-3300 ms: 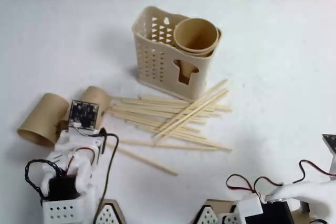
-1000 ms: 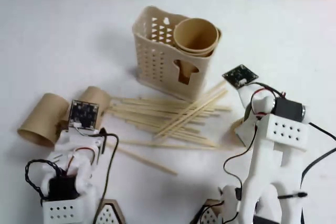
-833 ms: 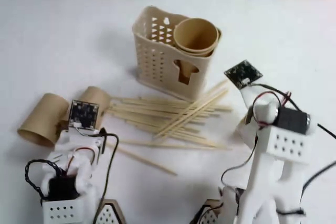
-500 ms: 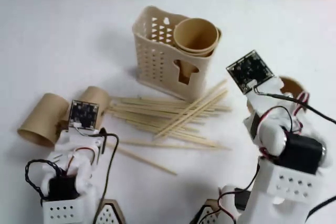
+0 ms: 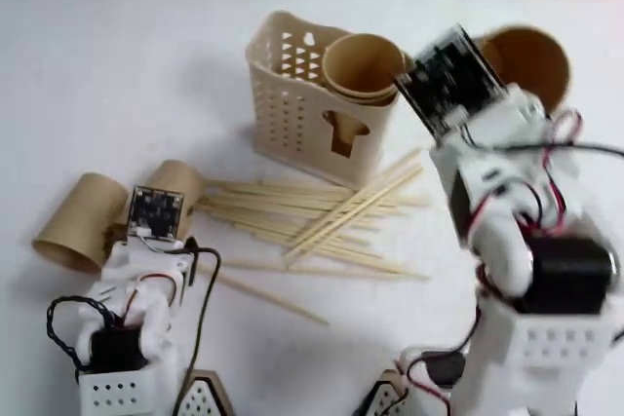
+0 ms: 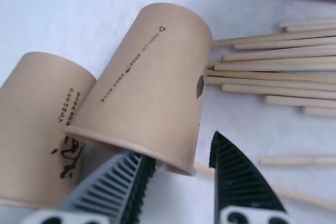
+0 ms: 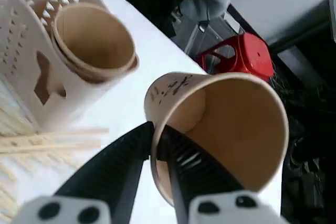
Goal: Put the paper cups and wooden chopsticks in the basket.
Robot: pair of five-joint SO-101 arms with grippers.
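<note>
**Right wrist view: cup pinched by the rim, up next to the basket**

Up close, the right gripper is clamped tight on the rim of the lifted cup. One finger is inside the mouth and the other is outside on the wall. The cup is tilted, with its open end facing the camera. The high view adds the where. The cup hangs off the table, just beside the basket, at the end where the stacked cups sit nested and upright.

The left wrist view gives the detail on the other arm. The left gripper is spread open with nothing gripped, and the mouth rim of the near lying cup sits between its fingers. I can't tell if the ribbed finger is actually touching that rim. The second lying cup is on its side right against the first. The near cup's side faces the chopsticks, whose tips come right up to it.

From above you get the layout of the sticks. They're a loose fan flat on the table in front of the basket, a couple leaning up toward its base, plus one stray lying apart, closer to the arms.
</note>
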